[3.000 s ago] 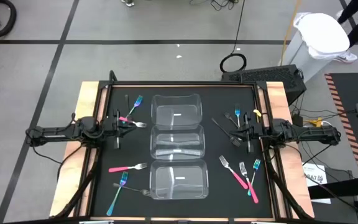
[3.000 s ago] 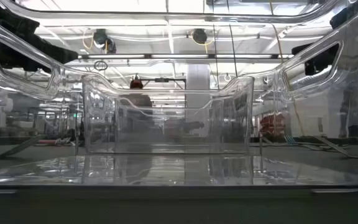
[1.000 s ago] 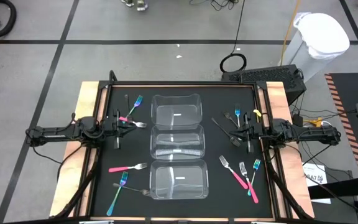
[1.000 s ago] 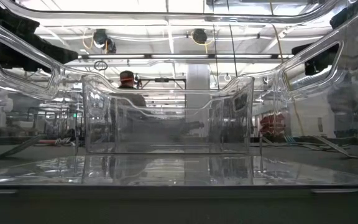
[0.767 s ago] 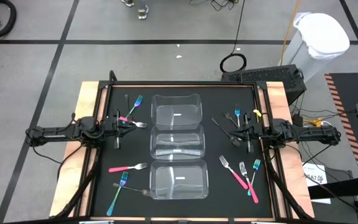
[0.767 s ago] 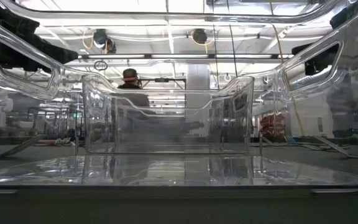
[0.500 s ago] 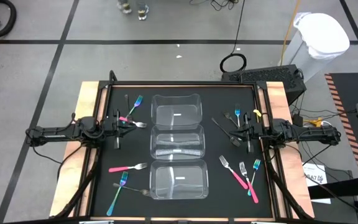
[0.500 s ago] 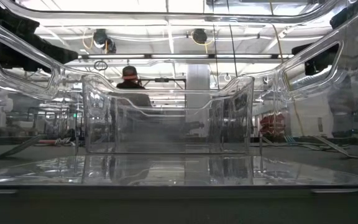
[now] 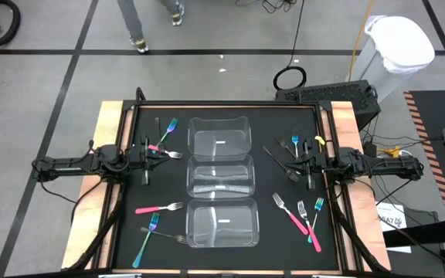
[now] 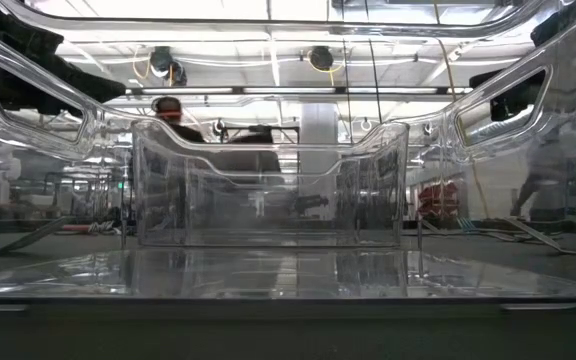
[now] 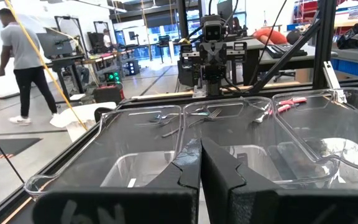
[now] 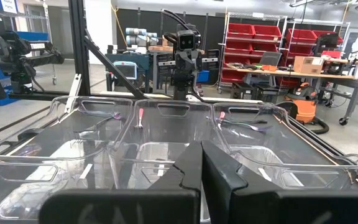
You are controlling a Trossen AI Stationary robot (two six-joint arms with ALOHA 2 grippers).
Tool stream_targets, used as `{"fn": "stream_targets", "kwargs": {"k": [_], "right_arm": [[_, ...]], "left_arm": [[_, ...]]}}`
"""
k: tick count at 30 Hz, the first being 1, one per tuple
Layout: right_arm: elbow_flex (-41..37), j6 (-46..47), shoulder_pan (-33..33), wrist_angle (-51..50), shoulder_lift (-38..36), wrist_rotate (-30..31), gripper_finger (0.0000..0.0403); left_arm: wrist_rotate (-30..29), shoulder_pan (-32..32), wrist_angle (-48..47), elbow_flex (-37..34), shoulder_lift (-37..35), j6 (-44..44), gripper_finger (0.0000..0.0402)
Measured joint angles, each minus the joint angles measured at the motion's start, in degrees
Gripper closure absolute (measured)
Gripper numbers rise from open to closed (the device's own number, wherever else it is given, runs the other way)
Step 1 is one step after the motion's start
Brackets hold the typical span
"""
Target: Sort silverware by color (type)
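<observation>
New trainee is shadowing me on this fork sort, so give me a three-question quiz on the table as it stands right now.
1. True or false: the left claw is shut and holds nothing.
2. How many clear rectangular plastic containers stand in the row mid-table?
3. The pink-handled fork with silver tines lies: A) in a container, B) on the black mat on the left arm's side, C) in the right claw.

Key: 1 true; 2 three; 3 B.
</observation>
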Motion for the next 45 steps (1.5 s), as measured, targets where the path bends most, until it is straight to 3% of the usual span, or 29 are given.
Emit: {"fn": "stream_targets", "kwargs": {"k": [19, 24, 31, 35, 45], "right_arm": [[0.0, 1.3, 0.0, 0.0, 0.0, -0.1, 0.0403], [0.7, -2.1, 0.0, -0.1, 0.0, -4.9, 0.0403], [4.2, 0.9, 0.0, -3.1, 2.5, -5.8, 0.0403], [7.3, 0.9, 0.0, -3.1, 5.9, -3.3, 0.0403], [21.5, 1.9, 0.0, -9.1, 17.2, 0.3, 0.0403]], "left_arm": [[0.0, 0.0, 0.0, 0.0, 0.0, 0.0, 0.0389], [0.0, 0.0, 0.0, 0.0, 0.0, 0.0, 0.0389], [0.0, 0.0, 0.0, 0.0, 0.0, 0.0, 0.0389], [0.0, 0.0, 0.0, 0.0, 0.0, 0.0, 0.0389], [-0.1, 0.0, 2.6, -0.2, 0.0, 0.0, 0.0389]]}}
